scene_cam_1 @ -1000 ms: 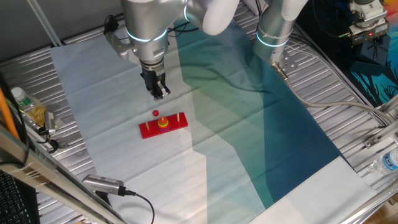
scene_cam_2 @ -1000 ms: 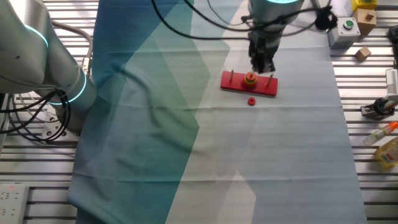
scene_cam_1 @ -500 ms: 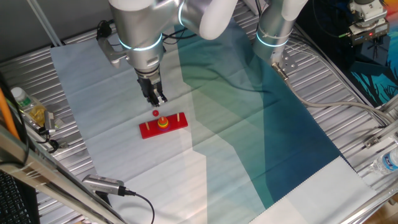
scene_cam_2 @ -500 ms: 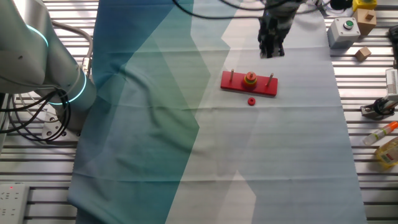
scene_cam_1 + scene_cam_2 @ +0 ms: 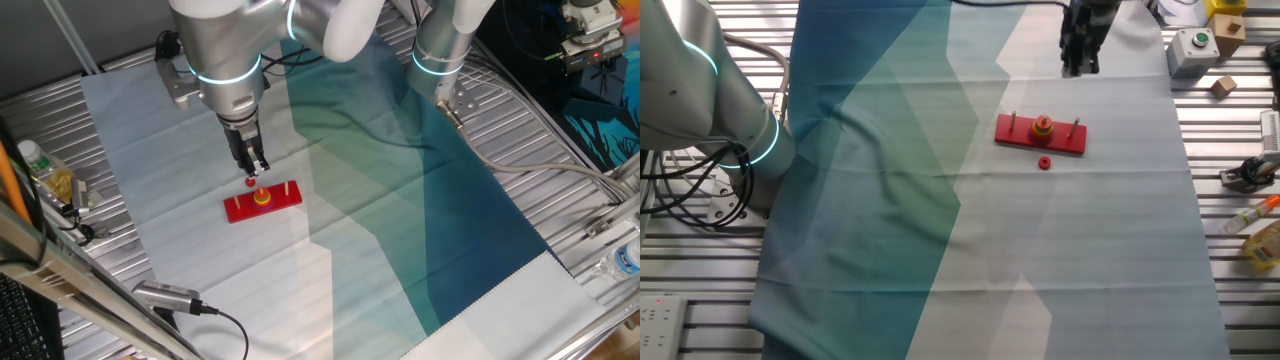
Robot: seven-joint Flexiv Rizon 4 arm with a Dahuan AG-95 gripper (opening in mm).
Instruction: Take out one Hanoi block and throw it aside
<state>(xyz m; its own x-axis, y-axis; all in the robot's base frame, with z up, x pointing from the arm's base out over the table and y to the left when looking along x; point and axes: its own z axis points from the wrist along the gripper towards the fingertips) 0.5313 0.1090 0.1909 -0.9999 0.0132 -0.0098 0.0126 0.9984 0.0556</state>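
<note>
The Hanoi block (image 5: 250, 181), a tiny red ring, lies on the white cloth just beside the red base with pegs (image 5: 262, 203). It also shows in the other fixed view (image 5: 1044, 163), in front of the base (image 5: 1040, 134). A yellow disc (image 5: 262, 196) sits on the middle peg and shows in the other view too (image 5: 1042, 125). My gripper (image 5: 251, 168) points down, raised above the cloth near the ring. It holds nothing, and its fingers stand a little apart. In the other fixed view the gripper (image 5: 1079, 66) is well clear of the base.
A second robot arm (image 5: 710, 100) stands at the teal side of the cloth. A button box (image 5: 1192, 44) and wooden blocks (image 5: 1225, 85) lie near the cloth's corner. Bottles (image 5: 40, 170) and a cabled device (image 5: 165, 296) lie off the cloth's edge.
My gripper has risen and drifted away from the base, empty throughout. The red ring and the base have not moved.
</note>
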